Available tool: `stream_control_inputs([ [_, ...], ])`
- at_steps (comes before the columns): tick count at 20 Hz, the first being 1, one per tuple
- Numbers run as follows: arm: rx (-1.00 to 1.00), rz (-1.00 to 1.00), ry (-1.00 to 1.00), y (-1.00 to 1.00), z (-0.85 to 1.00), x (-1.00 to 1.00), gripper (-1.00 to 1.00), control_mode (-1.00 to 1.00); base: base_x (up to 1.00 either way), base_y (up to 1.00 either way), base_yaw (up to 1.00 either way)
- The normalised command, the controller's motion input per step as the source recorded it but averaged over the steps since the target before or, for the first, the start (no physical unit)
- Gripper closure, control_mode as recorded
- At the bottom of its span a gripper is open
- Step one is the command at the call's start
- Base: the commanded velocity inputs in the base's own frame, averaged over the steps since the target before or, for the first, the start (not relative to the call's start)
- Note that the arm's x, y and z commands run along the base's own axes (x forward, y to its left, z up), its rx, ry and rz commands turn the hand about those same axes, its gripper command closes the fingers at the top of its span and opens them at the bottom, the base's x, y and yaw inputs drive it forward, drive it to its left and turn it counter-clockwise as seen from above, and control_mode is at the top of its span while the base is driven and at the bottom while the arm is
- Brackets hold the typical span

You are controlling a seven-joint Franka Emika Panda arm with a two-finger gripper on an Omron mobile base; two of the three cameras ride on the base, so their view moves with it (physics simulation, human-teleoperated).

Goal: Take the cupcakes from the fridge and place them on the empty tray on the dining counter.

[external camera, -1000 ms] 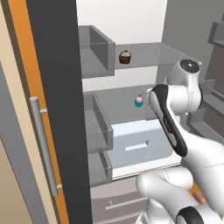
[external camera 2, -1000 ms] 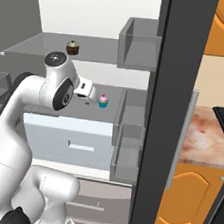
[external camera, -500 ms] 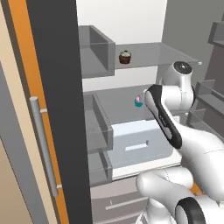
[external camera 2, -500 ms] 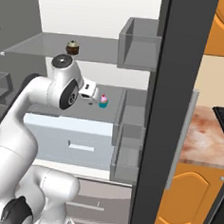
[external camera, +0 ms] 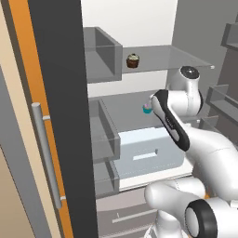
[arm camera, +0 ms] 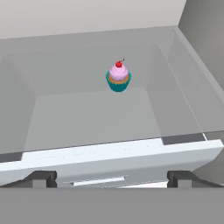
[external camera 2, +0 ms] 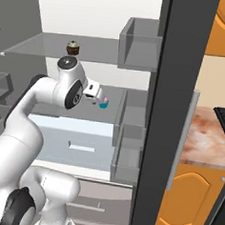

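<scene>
Although still short of any contact, reaches deeper into the open fridge (external camera: 139, 42) than a second ago, with the elbow swung forward and the white hand now drawn closer to the middle shelf. Nearest the camera on the hand, shows the gripper (arm camera: 112, 179) with its two dark finger tips (arm camera: 41, 178) spread wide apart at the bottom corners, holding nothing. Just beyond those tips, lies the pale white drawer (arm camera: 109, 153) front with its slim handle slot, running across the frame. Past that, opens onto the grey glass shelf (arm camera: 87, 113), and on it, upright and alone, stands the pink-frosted cupcake (arm camera: 118, 76) in its teal wrapper with a red cherry on top, well apart from the fingers and roughly centred ahead of them. From the left base view, peeks out as a small pink and teal shape (external camera: 147, 108) just beside the black-padded forearm; from the right base view, sits just past the wrist (external camera 2: 103, 103). Farther and higher, on the upper shelf, rests the dark brown cupcake (external camera: 133, 61) with its cream top, untouched. Suggests the approach to the first cupcake is under way, with the grasp not yet made, and both cakes yet to leave for the tray on the dining counter (external camera 2: 208, 141), whose marbled top edges into the right base view.
</scene>
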Motion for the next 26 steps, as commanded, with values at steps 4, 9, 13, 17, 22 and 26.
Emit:
stream_control_inputs([
  [4, 0.00, 0.00, 0.00, 0.00, -0.34, 0.30, -1.00, -1.00, 0.00, 0.00, 0.00],
  [9, 0.00, 0.00, 0.00, 0.00, -0.35, 0.39, -1.00, -1.00, 0.00, 0.00, 0.00],
  [13, 0.00, 0.00, 0.00, 0.00, -0.20, 0.40, -1.00, -1.00, 0.00, 0.00, 0.00],
  [17, 0.00, 0.00, 0.00, -0.09, -0.01, 0.28, -1.00, -1.00, 0.00, 0.00, 0.00],
  [22, 0.00, 0.00, 0.00, -0.03, 0.00, 0.40, -1.00, -1.00, 0.00, 0.00, 0.00],
  [26, 0.00, 0.00, 0.00, 0.00, -0.03, 0.38, -1.00, -1.00, 0.00, 0.00, 0.00],
])
